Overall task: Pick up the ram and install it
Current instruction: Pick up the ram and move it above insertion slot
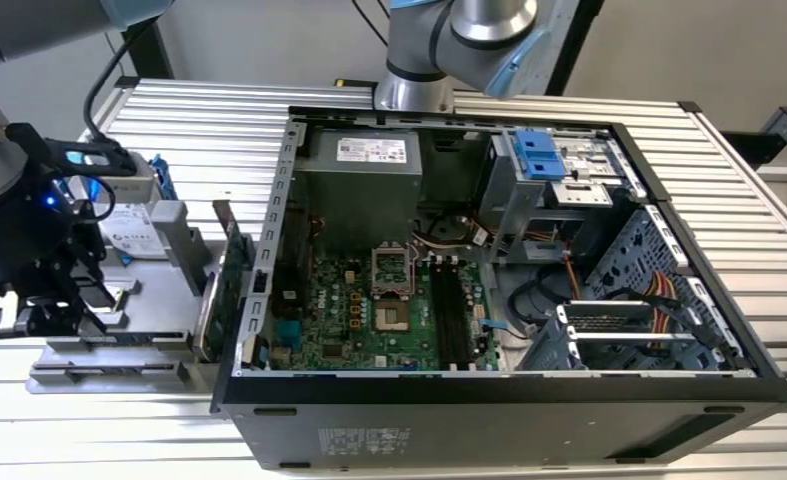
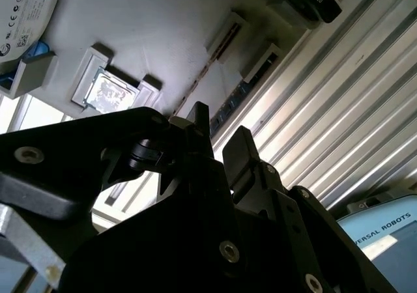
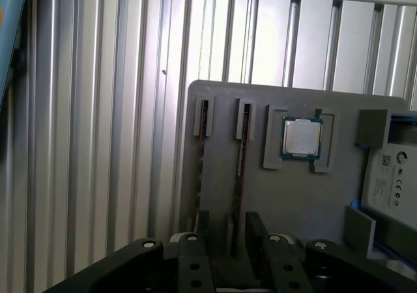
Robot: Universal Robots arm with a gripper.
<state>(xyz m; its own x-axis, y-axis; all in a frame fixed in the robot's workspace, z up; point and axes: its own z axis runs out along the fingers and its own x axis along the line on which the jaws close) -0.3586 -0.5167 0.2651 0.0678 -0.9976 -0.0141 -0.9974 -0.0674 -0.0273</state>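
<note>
Gripper: black, angular metal. Its two fingers sit fully open, above the ram, and seem not to clamp it.
Ram: thin dark stick standing on edge in a narrow slot of the tray, below the fingers.
Tray: matte grey plastic block with moulded pockets. A square silver chip lies in one, with a white-labelled hard drive beside it.
Surface: table of bright, ribbed aluminium slats.
Computer case: open black steel box to the exterior view's right of the tray, with a green circuit board inside.
</note>
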